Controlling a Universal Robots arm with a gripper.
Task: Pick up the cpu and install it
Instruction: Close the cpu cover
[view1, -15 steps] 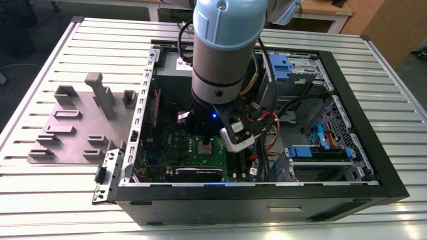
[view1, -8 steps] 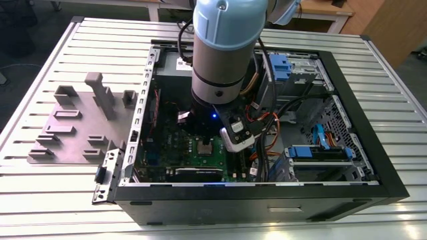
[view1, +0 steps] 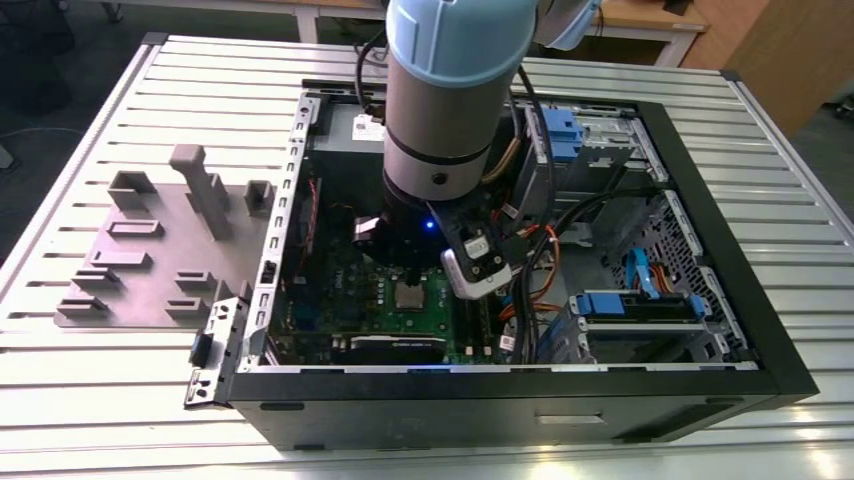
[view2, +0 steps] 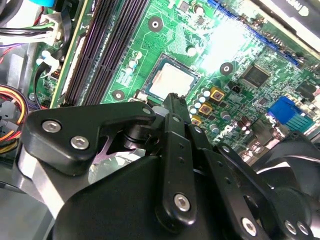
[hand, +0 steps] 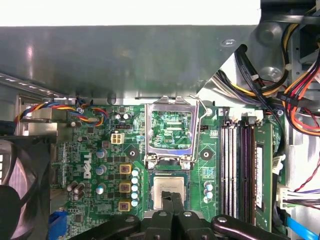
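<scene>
The cpu (hand: 164, 186), a small silvery square chip, lies flat in its socket on the green motherboard (hand: 90, 165). In the second wrist view the cpu (view2: 170, 80) sits just beyond the fingertips, and in the exterior view the cpu (view1: 407, 295) is below the arm's wrist. The hinged silver socket frame (hand: 170, 131) stands swung up and open behind it. My gripper (hand: 172, 197) hovers over the chip's near edge with its black fingers (view2: 173, 107) pressed together and nothing between them.
The arm reaches down into an open black PC case (view1: 694, 250). Memory slots (hand: 240, 165) and bundles of cables (hand: 295, 95) run beside the socket. A black fan (hand: 15, 185) sits on the other side. A grey fixture plate (view1: 160, 250) lies on the table at the exterior view's left.
</scene>
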